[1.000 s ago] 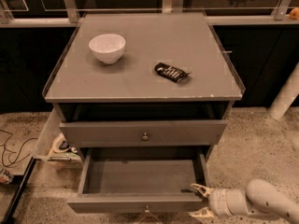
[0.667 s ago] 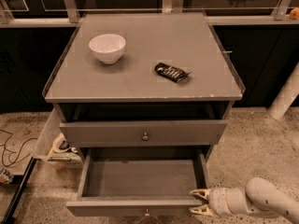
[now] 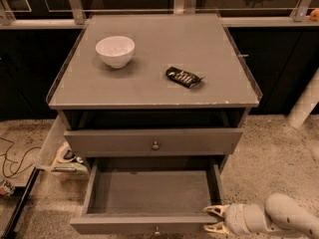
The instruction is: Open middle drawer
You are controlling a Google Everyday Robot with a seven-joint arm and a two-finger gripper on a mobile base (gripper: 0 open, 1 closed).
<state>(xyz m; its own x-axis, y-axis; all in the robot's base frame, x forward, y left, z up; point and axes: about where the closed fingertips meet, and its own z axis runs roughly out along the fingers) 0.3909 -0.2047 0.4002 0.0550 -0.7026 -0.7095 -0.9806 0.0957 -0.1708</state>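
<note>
The middle drawer (image 3: 149,193) stands pulled out below the cabinet top, with its plain grey inside showing and nothing in it. Its small knob (image 3: 157,230) is at the bottom edge of the view. My gripper (image 3: 215,219) is at the drawer's right front corner, with the arm coming in from the lower right. Its fingers (image 3: 215,211) are spread open and hold nothing, one tip by the corner and one lower.
The drawer above (image 3: 154,142) is shut, with a round knob (image 3: 155,145). A white bowl (image 3: 115,51) and a dark snack packet (image 3: 183,76) lie on the cabinet top (image 3: 224,83). A clear bin (image 3: 60,156) and cables (image 3: 12,161) sit on the floor at left. A white post (image 3: 305,106) stands at right.
My gripper has stayed about where it was at the drawer's right front corner. The drawer has come out only slightly further, if at all.
</note>
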